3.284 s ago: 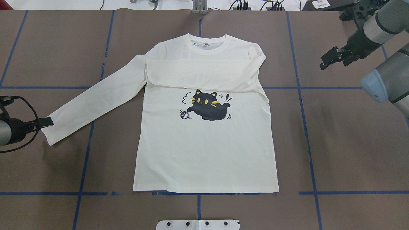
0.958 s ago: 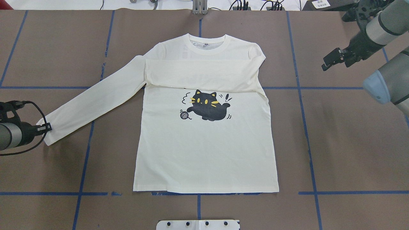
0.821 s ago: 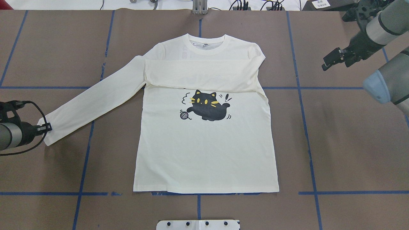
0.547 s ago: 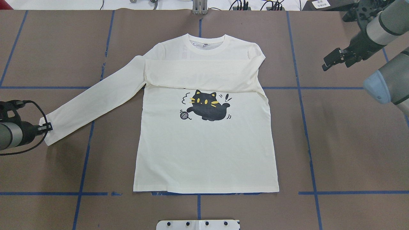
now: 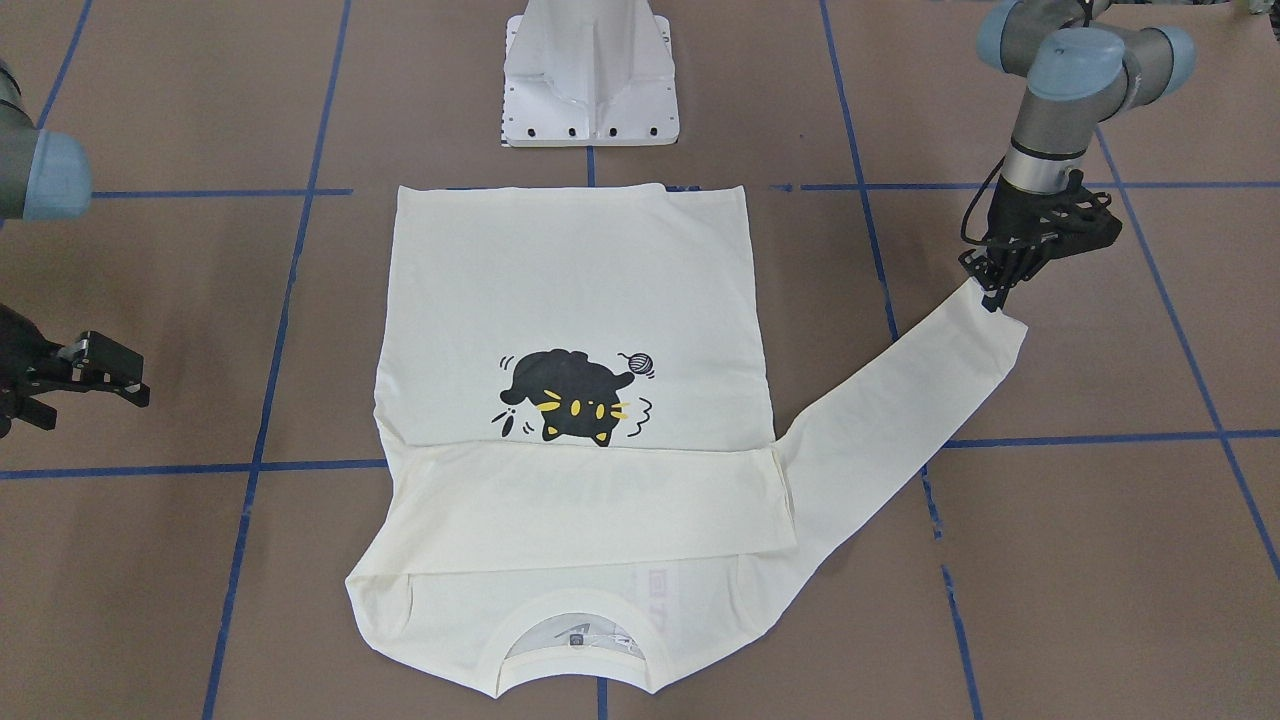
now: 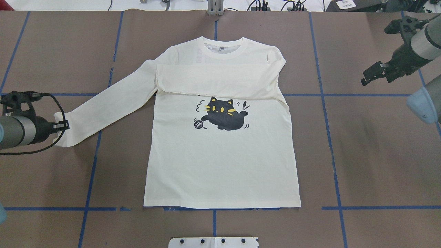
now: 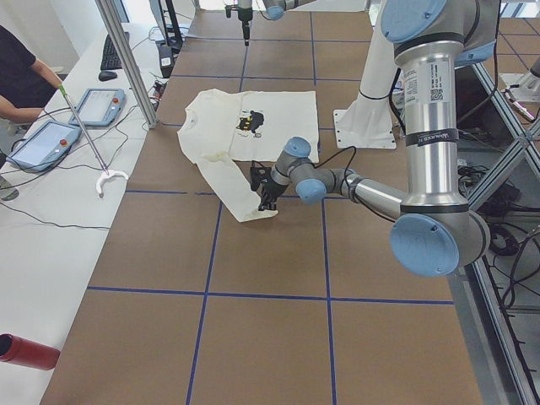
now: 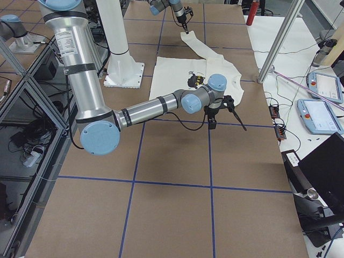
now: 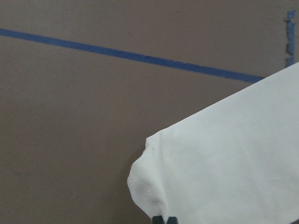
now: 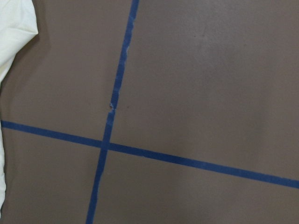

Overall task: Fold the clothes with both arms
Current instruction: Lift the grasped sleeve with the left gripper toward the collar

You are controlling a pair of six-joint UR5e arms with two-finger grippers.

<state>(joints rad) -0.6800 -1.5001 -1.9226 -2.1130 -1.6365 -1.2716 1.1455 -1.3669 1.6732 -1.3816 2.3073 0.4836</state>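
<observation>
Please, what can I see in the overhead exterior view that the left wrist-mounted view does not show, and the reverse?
Only overhead: the whole T-shirt, its cat print, one sleeve folded across the chest, the left gripper pinching the cuff, and the right gripper away from the cloth. Only the wrist view: the cuff's rounded bulge close up, just above the fingertips. Both: the cuff, blue tape, the brown table.
</observation>
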